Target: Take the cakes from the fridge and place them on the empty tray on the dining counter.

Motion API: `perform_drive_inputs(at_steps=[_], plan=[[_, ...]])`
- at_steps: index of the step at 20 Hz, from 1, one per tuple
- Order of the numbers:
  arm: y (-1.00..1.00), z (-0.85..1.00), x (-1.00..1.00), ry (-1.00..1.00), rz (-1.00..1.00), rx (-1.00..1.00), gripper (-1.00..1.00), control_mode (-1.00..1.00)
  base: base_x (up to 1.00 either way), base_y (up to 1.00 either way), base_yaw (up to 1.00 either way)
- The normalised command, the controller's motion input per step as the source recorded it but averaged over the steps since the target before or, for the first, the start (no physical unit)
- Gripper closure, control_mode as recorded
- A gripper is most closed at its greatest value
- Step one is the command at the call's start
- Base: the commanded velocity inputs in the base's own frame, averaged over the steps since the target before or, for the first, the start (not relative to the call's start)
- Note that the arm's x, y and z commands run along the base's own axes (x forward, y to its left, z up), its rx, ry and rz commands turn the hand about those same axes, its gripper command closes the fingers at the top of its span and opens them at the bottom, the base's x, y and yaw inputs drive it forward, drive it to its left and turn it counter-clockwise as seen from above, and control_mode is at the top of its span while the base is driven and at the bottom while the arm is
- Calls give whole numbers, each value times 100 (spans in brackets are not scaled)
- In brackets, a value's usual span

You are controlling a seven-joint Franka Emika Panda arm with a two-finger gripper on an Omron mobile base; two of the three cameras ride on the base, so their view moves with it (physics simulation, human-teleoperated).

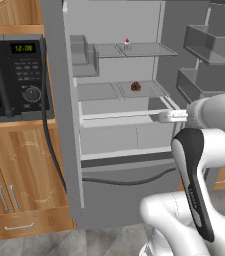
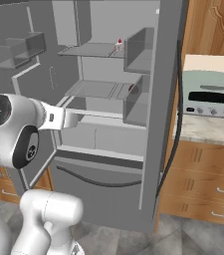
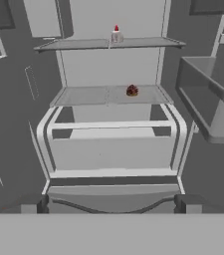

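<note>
I see the fridge [image 1: 119,125] standing open, both doors swung out. White cherry cake [image 3: 116,35] sits on the upper shelf [image 3: 108,44], dark round cake [image 3: 132,90] on the shelf below — well apart. My gripper [image 3: 111,203] is spread wide, holding nothing, out in front of the fridge, short of the shelves.
</note>
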Motion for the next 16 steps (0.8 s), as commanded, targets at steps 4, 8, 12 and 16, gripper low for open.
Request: perform_drive_inputs(at_steps=[4,8,12,16], plan=[[0,0,0,0,0,0,-100,-100,0,0,0],[0,0,0,0,0,0,-100,-100,0,0,0],[0,0,0,0,0,0,-100,100,29,0,0],[0,0,0,0,0,0,-100,100,92,0,0]])
